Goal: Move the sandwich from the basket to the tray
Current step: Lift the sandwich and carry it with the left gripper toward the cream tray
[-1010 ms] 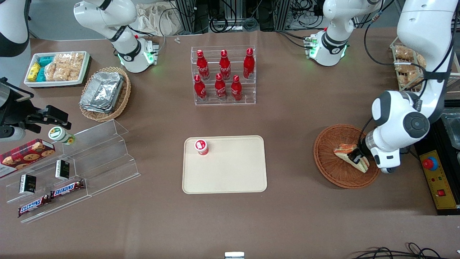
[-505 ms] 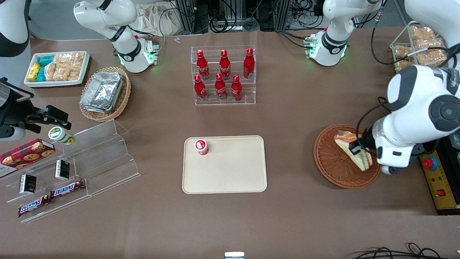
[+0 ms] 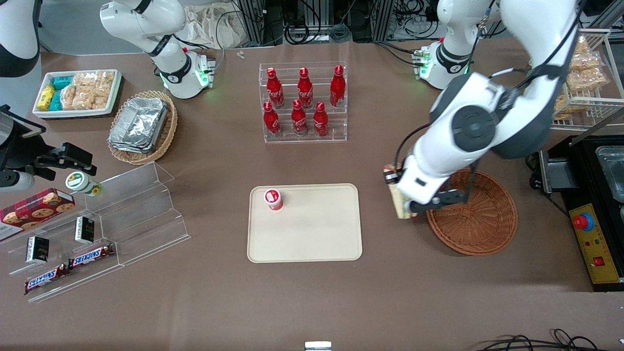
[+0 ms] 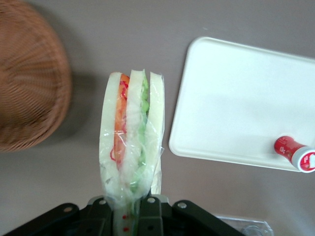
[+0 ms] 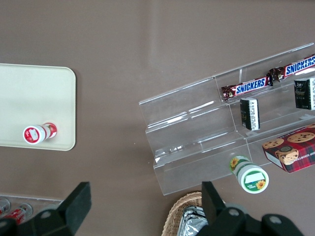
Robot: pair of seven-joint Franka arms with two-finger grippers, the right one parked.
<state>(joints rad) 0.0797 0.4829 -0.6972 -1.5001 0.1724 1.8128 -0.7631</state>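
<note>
The sandwich (image 4: 132, 142), a plastic-wrapped wedge of white bread with orange and green filling, hangs above the bare table in my left gripper (image 4: 129, 209), which is shut on its narrow end. In the front view the sandwich (image 3: 401, 207) shows at the edge of the arm's wrist, between the basket and the tray, and the fingers are hidden under the wrist. The reddish-brown round basket (image 3: 480, 222) holds nothing; its rim (image 4: 29, 73) lies beside the sandwich. The beige tray (image 3: 312, 229) lies toward the parked arm's end, its corner (image 4: 197, 142) close to the sandwich.
A small red jar with a white cap (image 3: 273, 199) lies on the tray's corner. A clear rack of red bottles (image 3: 303, 102) stands farther from the camera. A black control box with a red button (image 3: 592, 239) sits beside the basket.
The gripper has lifted the sandwich out of the basket and carried it sideways over the basket's rim toward the tray. The basket is now empty.
</note>
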